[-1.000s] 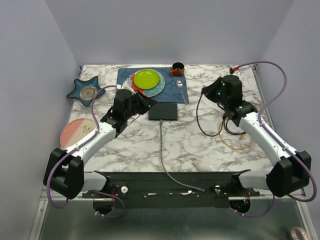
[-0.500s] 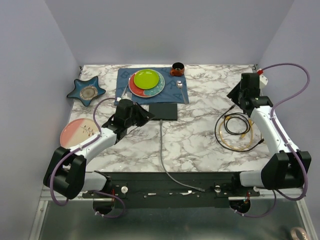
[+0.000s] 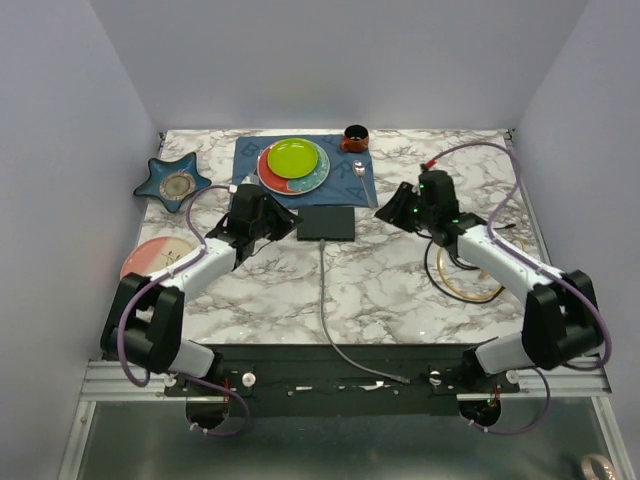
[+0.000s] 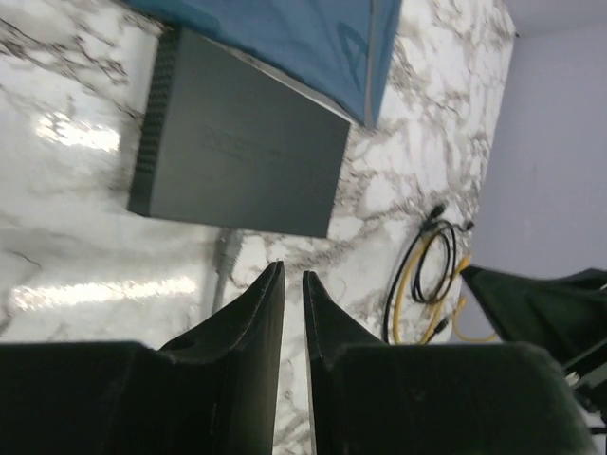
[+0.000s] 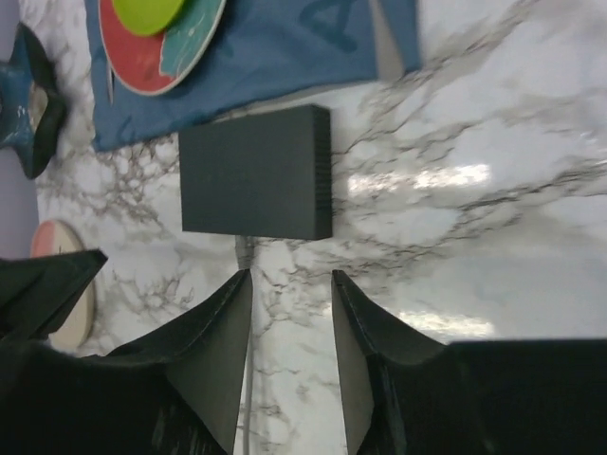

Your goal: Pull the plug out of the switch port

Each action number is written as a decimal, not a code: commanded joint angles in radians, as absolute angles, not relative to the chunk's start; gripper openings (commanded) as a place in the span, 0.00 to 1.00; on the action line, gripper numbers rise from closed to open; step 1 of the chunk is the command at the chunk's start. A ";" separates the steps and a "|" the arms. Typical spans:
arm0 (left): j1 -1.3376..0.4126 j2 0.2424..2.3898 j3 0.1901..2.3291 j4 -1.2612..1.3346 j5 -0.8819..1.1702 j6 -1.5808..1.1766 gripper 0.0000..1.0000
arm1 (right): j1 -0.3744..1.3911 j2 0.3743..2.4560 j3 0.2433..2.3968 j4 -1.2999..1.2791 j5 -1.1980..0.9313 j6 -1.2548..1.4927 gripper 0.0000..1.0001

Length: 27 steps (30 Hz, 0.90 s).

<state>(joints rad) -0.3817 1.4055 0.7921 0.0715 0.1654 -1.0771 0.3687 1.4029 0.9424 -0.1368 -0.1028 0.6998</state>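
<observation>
Flanking the switch (image 3: pixel 325 222), left gripper (image 4: pixel 292 270) sits narrow and empty, right gripper (image 5: pixel 289 275) wider, empty; pulling the plug (image 5: pixel 245 248) unbraced could drag the switch along.

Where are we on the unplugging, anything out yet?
Done: nothing; the plug sits in the switch, grey cable attached. In hand: both empty, the left gripper barely parted and the right gripper open, flank the switch. Left: grip the plug, pull it out.

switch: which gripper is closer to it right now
Left. The left gripper sits just off the switch's left short edge, almost touching it in the top view. The right gripper is off its right edge with a clearly wider gap.
</observation>
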 commanded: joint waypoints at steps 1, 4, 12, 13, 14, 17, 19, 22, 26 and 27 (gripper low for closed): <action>-0.321 1.511 0.838 0.031 0.156 -1.043 0.25 | 0.439 1.537 0.936 -0.022 -0.224 0.738 0.35; -0.313 1.569 0.874 0.032 0.158 -1.026 0.25 | 0.479 1.617 0.930 0.067 -0.293 0.753 0.35; -0.313 1.701 0.950 0.073 0.232 -1.000 0.23 | 0.558 1.804 0.966 0.236 -0.403 0.833 0.43; -0.313 1.709 0.948 0.083 0.242 -1.000 0.22 | 0.560 1.837 0.968 0.251 -0.425 0.847 0.44; -0.313 1.715 0.950 0.090 0.256 -1.000 0.23 | 0.560 1.851 0.976 0.283 -0.434 0.870 0.45; -0.313 1.738 0.960 0.101 0.267 -0.999 0.23 | 0.569 1.897 0.992 0.305 -0.448 0.902 0.46; -0.313 1.755 0.963 0.106 0.281 -0.997 0.22 | 0.575 1.916 1.012 0.308 -0.451 0.911 0.46; -0.313 1.773 0.962 0.115 0.287 -1.000 0.22 | 0.578 1.945 1.040 0.308 -0.445 0.925 0.46; -0.313 1.789 0.951 0.124 0.288 -1.009 0.22 | 0.578 1.980 1.065 0.311 -0.433 0.956 0.46; -0.313 1.790 0.950 0.124 0.291 -1.011 0.22 | 0.578 1.997 1.069 0.314 -0.436 0.960 0.46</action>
